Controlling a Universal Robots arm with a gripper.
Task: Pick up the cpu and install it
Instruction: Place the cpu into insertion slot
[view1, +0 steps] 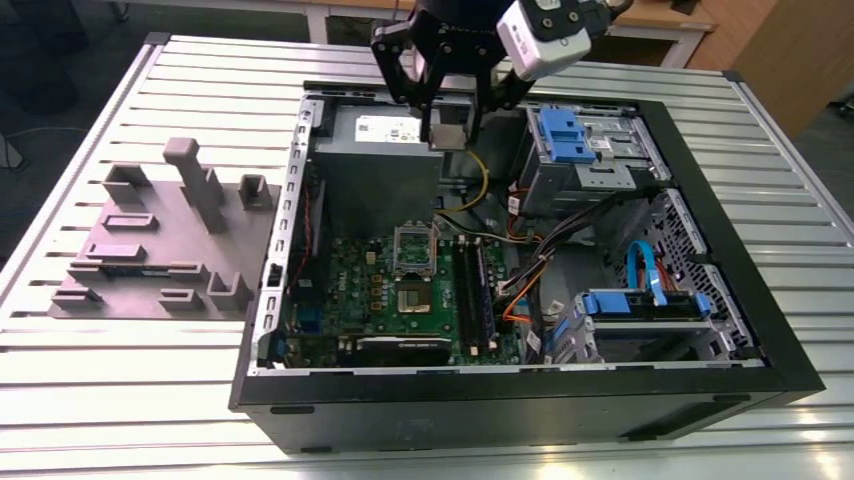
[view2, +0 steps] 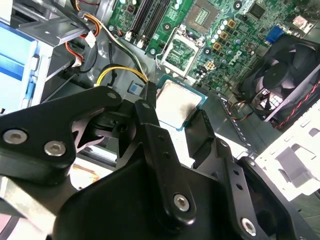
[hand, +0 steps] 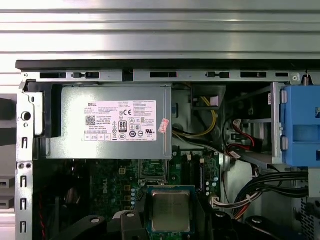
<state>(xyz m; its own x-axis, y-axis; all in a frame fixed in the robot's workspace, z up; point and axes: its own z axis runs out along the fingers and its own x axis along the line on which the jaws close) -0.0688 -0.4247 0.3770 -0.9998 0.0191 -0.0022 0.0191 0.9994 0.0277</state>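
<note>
Exterior view: black robot hand (view1: 450, 125) poised over the open black computer case (view1: 534, 410) on the ribbed metal worktop (view1: 134, 400). Hand closed on opposite edges of the small square silvery-grey cpu (view1: 450, 138), held aloft near the grey power supply box (view1: 374, 170), clear of the green motherboard (view1: 360, 290).

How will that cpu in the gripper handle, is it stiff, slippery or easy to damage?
The cpu looks like a thin flat plate with a metal top, so probably stiff and light. The gripper pinches only its edges, so it might twist or slip if bumped. Its thin rim looks easy to damage.
</note>
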